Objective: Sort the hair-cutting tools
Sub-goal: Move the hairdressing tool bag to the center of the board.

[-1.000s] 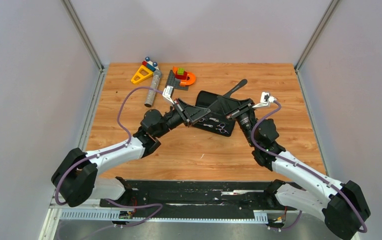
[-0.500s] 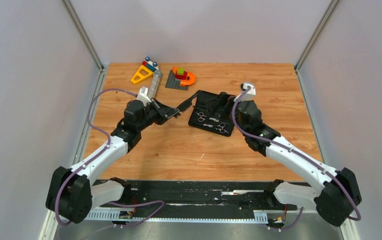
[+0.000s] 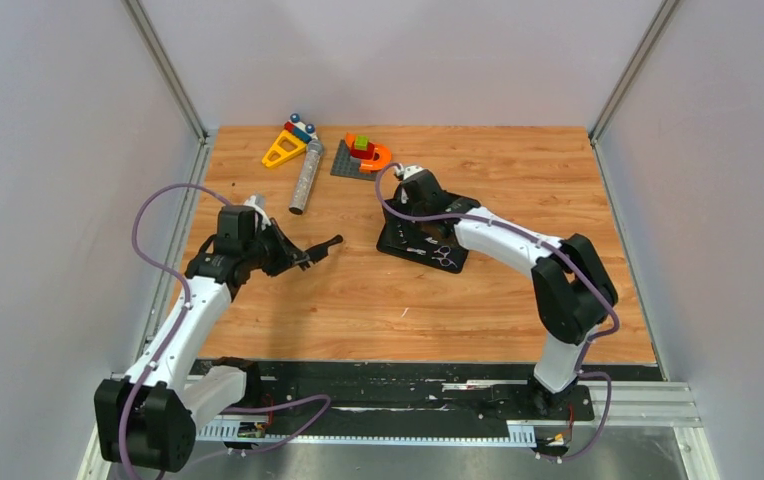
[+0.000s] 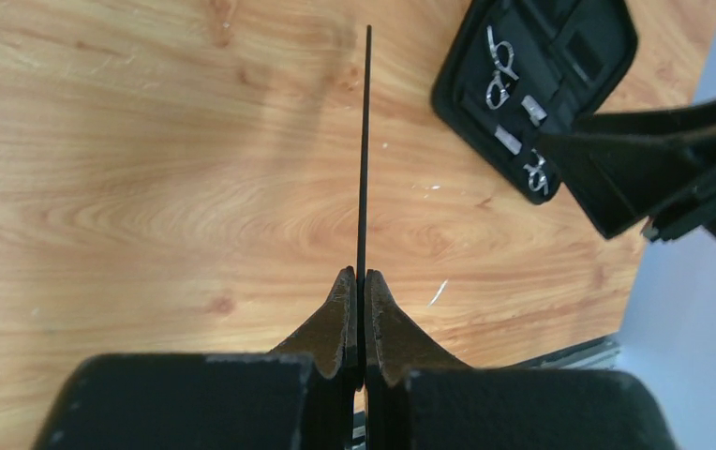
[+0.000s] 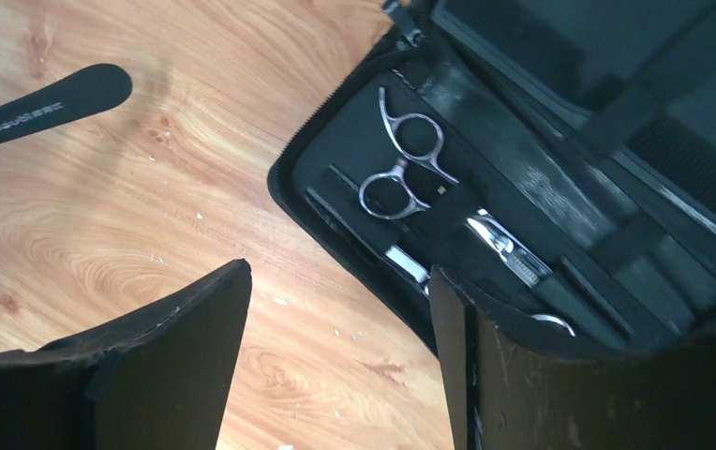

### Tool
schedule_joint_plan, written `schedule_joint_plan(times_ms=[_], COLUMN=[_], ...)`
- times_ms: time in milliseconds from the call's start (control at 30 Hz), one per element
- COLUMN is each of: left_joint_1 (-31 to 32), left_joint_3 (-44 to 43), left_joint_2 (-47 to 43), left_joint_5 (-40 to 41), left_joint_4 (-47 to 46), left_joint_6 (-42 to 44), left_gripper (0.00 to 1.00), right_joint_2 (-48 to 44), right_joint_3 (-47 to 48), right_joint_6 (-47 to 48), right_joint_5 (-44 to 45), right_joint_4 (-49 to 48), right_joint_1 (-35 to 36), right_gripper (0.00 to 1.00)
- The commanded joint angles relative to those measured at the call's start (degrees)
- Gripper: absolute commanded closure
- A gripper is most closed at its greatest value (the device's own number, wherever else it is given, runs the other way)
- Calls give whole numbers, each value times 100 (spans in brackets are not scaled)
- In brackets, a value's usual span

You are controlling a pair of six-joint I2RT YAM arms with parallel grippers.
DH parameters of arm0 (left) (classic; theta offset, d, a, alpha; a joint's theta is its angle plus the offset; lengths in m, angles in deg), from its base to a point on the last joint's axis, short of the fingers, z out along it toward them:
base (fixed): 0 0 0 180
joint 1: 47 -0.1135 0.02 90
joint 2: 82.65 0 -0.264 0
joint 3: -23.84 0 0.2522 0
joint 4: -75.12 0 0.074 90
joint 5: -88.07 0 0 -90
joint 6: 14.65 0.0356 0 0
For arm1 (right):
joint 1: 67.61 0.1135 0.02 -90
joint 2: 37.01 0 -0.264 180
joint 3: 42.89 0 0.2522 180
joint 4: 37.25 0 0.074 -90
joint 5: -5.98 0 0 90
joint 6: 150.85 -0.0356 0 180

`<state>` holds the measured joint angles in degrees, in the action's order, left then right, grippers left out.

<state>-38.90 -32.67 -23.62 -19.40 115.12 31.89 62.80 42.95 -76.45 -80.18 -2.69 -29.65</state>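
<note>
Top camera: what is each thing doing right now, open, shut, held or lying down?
left gripper: shut on the black comb.
black comb: pinched at one end, sticking out forward.
black case: lying open on the table.
right gripper: open, above the black case.
scissors: tucked under a strap inside the black case.
grey cylinder: lying on its side.

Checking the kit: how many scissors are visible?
2, both strapped in the black case: left scissors near its left end, right scissors toward its near right corner. Others may be hidden.
</note>
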Motion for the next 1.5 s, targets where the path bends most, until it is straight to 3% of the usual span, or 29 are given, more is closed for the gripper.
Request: schedule_joint_plan(times_ms=[0, 233, 533, 833, 1133, 1300, 1467], left_joint_1=[-58, -60, -63, -63, -56, -63, -62], left_joint_3=[-317, -399, -491, -738, -756, -278, 116], left_joint_2=[-360, -560, -701, -553, -668, -1101, -1473], left_joint_5=[365, 623, 546, 317, -476, -816, -1017], left_joint_4=[830, 1207, 1308, 1189, 835, 407, 222], left_joint_6=[578, 815, 951, 1093, 996, 511, 141], left_gripper=[100, 100, 100, 100, 100, 100, 100], right_joint_2=[547, 1275, 1470, 770, -186, -756, -1101], right_joint_3=[725, 1131, 755, -359, -984, -660, -207], right_joint_6=[605, 752, 893, 431, -353, -301, 260], right_joint_5=[-649, -1103, -1602, -2096, -2183, -1877, -1955], right_joint_4=[293, 324, 613, 917, 1079, 1246, 1549], right_joint_1=[41, 84, 198, 695, 1469, 1404, 601], right_gripper=[31, 39, 45, 49, 49, 44, 42])
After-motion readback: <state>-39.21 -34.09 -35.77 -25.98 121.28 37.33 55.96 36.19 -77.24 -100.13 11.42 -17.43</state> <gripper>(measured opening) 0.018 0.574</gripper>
